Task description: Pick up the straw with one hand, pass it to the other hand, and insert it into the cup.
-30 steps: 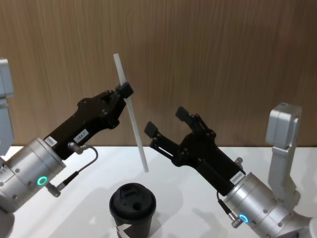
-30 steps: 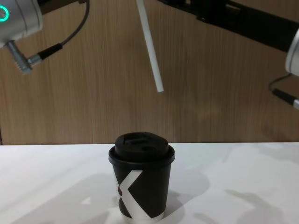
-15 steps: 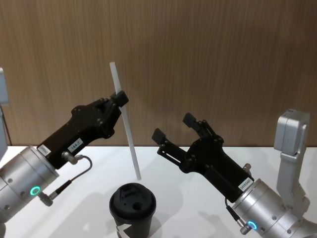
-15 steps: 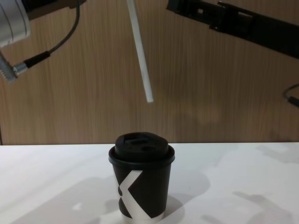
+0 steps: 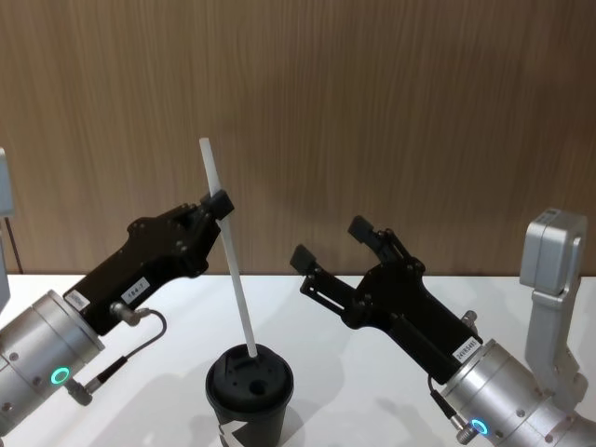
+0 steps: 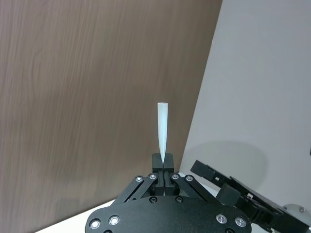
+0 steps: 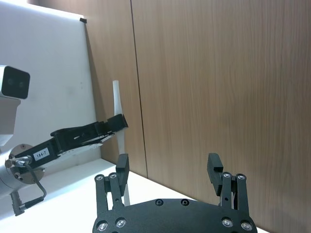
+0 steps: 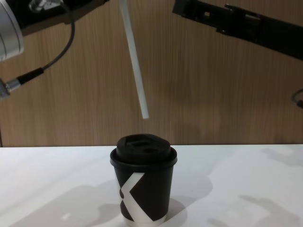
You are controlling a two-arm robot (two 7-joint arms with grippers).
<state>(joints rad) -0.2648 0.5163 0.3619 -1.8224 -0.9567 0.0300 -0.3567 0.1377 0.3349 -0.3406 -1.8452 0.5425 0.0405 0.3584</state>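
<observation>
One straw (image 5: 236, 284), white, thin and straight. Held in the air and tilted, with its top end leaning to the robot's left and its bottom end lower and further right. The grip sits in the upper part of its length; a short piece stands above the fingers and the long piece hangs below.

In the chest view the straw (image 8: 135, 61) ends in open air over the lid (image 8: 144, 146), with a clear gap between tip and lid. It touches nothing below. In the head view the tip lines up with the far edge of the lid.

Left pincer (image 5: 220, 203): closed on the straw, fingers pinched tight against it, reaching in from the robot's left and slanting upward. Its own wrist view shows the straw (image 6: 162, 131) rising from between the two closed fingertips.

One cup (image 8: 143, 182): black, black domed lid, white angular mark (image 8: 130, 191) on its side. It stands upright on the white bench (image 8: 246, 179), almost straight under the straw's tip.

Right pincer (image 5: 332, 244): fingers spread wide, holding nothing. It is raised on the robot's right, pointing toward the straw but well apart from it and from the cup.

Total of two pincers, one loaded and one free. A wood-panel wall (image 5: 419, 112) stands behind.
</observation>
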